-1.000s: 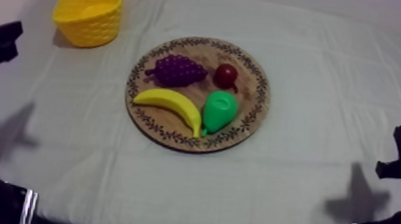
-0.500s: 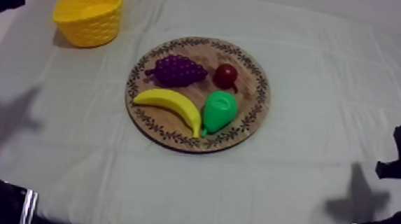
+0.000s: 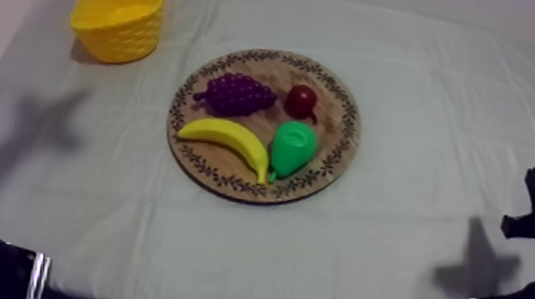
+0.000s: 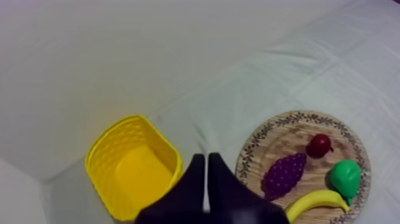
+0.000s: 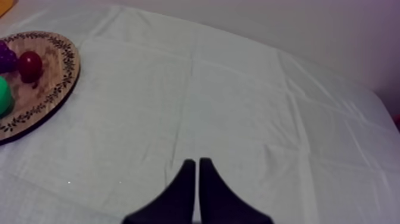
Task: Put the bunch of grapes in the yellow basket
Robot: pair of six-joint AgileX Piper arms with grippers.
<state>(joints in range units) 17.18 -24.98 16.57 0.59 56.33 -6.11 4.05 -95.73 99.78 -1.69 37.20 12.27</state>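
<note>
On the wooden board (image 3: 335, 120), in its far left part: the bunch of grapes (image 3: 234, 93), purple, lying flat, stem end toward the board's left rim, touched by no end effector. Just right of it on the board, near but apart: the small red fruit (image 3: 301, 99). On the board's near half: the banana (image 3: 225, 138), curved along the near left, its right end close against the pear (image 3: 292, 148), green, at the near right. Off the board to its far left, well apart, on the table (image 3: 445, 103): the yellow basket (image 3: 122, 39), standing on its base.

Left end effector (image 4: 205, 156): fingers pressed together into a narrow wedge, gripping nothing. Held high over the table off the board's left side, tips showing between the basket (image 4: 101, 173) and the board (image 4: 286, 134), nearer the basket than the grapes (image 4: 284, 174).

Right end effector (image 5: 194, 159): likewise drawn into a narrow wedge, nothing between the fingers. Well above bare cloth (image 5: 238, 101), well off the board's right rim (image 5: 50, 95). Seen from there at that side of the board: the red fruit (image 5: 30, 64) and, beyond it, an edge of the grapes (image 5: 6, 56).
</note>
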